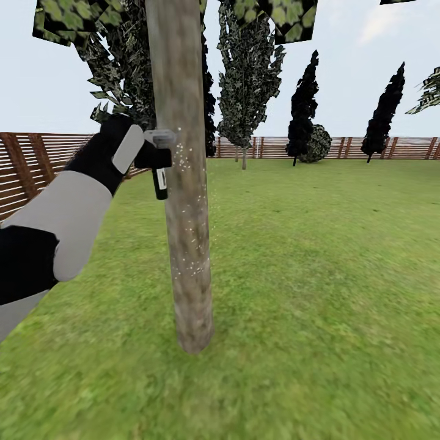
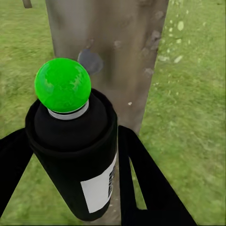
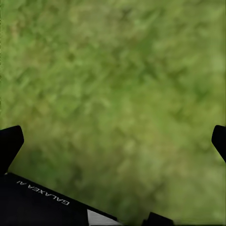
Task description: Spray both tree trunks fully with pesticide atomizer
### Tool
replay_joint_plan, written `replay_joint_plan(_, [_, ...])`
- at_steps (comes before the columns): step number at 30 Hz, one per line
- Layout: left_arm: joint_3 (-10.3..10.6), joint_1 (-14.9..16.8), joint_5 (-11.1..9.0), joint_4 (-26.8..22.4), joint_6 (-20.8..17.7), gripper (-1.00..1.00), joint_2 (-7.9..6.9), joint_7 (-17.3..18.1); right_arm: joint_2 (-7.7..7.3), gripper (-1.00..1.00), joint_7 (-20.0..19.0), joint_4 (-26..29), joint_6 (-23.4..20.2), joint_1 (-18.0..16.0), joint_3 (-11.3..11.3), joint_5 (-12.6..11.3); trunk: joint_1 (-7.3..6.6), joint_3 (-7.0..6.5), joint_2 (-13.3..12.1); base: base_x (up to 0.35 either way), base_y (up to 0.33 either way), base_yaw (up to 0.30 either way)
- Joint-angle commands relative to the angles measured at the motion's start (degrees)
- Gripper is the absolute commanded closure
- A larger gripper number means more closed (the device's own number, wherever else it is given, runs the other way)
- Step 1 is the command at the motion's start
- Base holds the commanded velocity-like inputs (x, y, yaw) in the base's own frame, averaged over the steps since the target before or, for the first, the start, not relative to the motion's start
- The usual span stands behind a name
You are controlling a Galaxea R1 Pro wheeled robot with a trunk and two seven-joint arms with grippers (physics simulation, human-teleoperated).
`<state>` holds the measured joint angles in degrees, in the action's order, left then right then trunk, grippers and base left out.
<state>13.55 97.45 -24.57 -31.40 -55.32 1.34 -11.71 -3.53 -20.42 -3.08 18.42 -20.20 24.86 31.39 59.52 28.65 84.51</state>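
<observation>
L gripper (image 1: 160, 160) is clamped on the pesticide atomizer (image 1: 160, 177), raised at about chest height of the tree trunk (image 1: 183, 201), just beside its left side in head view. Atomizer sits between the 2 black fingers (image 2: 141, 183): black can body w/ white label, pale cap, green dot (image 2: 62, 84) on top in L wrist view. Can't tell if atomizer touches the bark, looks just shy of it. White specks of spray (image 1: 194, 244) scattered on the trunk from nozzle height down to the lower trunk, a few drifting off its right edge. L wrist view also has a dark round blotch (image 2: 89, 61) on the bark behind the green dot.

R gripper (image 3: 113, 141): fingertips sit wide apart at the two edges of R wrist view, nothing between them, just blurred lawn (image 3: 113, 94) under it, so it's spread open and empty.

Counts: 1 atomizer, 1 broad-leaf trunk in frame w/ blotchy leaf patches (image 1: 293, 18) overhead. 1 greyish conifer (image 1: 247, 73) right behind the trunk, another partly hidden behind the trunk's left. 2 dark narrow conifers (image 1: 304, 104) farther right by the fence, 1 round shrub (image 1: 318, 143) between them. Brown slat fence (image 1: 36, 162) runs along left and back of the lawn
</observation>
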Motion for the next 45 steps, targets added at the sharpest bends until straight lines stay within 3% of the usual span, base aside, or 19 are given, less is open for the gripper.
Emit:
replay_joint_plan(1, [-0.2, 0.0, -0.1, 1.0, 0.1, 1.00, -0.01, 0.0, 0.01, -1.00, 0.0, 0.0, 0.0, 0.2, 0.0, 0.0, 0.00, -0.01, 0.0, 0.000, 0.000, 0.000])
replay_joint_plan(5, [-0.3, 0.0, 0.0, 4.7, 1.8, 1.00, -0.65, 0.2, -0.03, -1.00, 0.0, 0.0, 0.0, 0.4, 0.0, 0.0, 0.00, -0.01, 0.0, 0.000, 0.000, 0.000])
replay_joint_plan(7, [-0.3, 0.0, 0.0, 10.5, 6.6, 1.00, -0.83, 0.3, -0.16, -1.00, 0.0, 0.0, 0.1, 0.4, 0.0, 0.0, 0.00, -0.01, 0.0, 0.000, 0.000, 0.000])
replay_joint_plan(9, [-0.3, 0.0, 0.0, 13.2, 8.9, 1.00, -0.96, 0.5, -0.21, -1.00, 0.0, 0.0, 0.1, 0.4, 0.0, 0.0, 0.00, -0.01, 0.0, 0.000, 0.000, 0.000])
replay_joint_plan(14, [-0.2, 0.0, 0.1, 17.8, 11.0, 1.00, -1.31, 5.9, -0.25, -1.00, 0.0, 0.0, 0.1, 0.6, 0.0, 0.1, 0.00, -0.01, 0.0, 0.000, 0.000, 0.000])
replay_joint_plan(16, [0.1, 0.0, 0.1, 20.8, 14.7, 1.00, -1.30, 7.0, -0.25, -1.00, 0.0, 0.0, 0.1, 0.6, -0.1, 0.2, 0.00, -0.01, 0.0, 0.000, 0.000, 0.000])
replay_joint_plan(18, [3.0, 0.0, 0.7, 24.9, 19.2, 1.00, -1.26, 13.0, -0.25, -1.00, 0.0, 0.0, 0.1, 0.6, -0.1, 0.2, 0.00, -0.01, 0.0, 0.000, 0.000, 0.000])
replay_joint_plan(21, [6.8, 0.0, 2.0, 28.8, 24.0, 1.00, -1.10, 15.9, -0.25, -1.00, 0.1, 0.0, 0.1, 0.6, -0.1, 0.2, 0.00, -0.01, 0.0, 0.000, 0.000, 0.000])
replay_joint_plan(30, [7.5, -1.2, 2.6, 29.5, 25.0, 1.00, -1.07, 16.4, -0.25, -1.00, 0.1, 0.1, 0.1, 0.6, -0.1, 0.2, 0.00, -0.01, 0.0, 0.000, 0.000, 0.000])
replay_joint_plan(35, [7.6, -4.9, 2.6, 29.6, 25.3, 1.00, -0.92, 16.4, -0.25, -1.00, 2.1, 0.0, 0.1, 1.0, -0.1, 0.2, 0.00, -0.01, 0.0, 0.000, 0.000, 0.000])
replay_joint_plan(39, [7.6, -8.1, 2.6, 29.6, 29.1, 1.00, -0.75, 16.4, -0.25, -1.00, 2.5, 0.0, 0.1, 1.2, -0.1, 0.2, 0.00, -0.01, 0.0, 0.000, 0.000, 0.000])
replay_joint_plan(45, [7.6, -11.2, 2.6, 29.6, 29.8, 1.00, -0.72, 16.4, -0.25, -1.00, 2.5, 0.0, 0.1, 1.2, -0.1, 0.2, 0.00, -0.01, 0.0, 0.000, 0.000, 0.000])
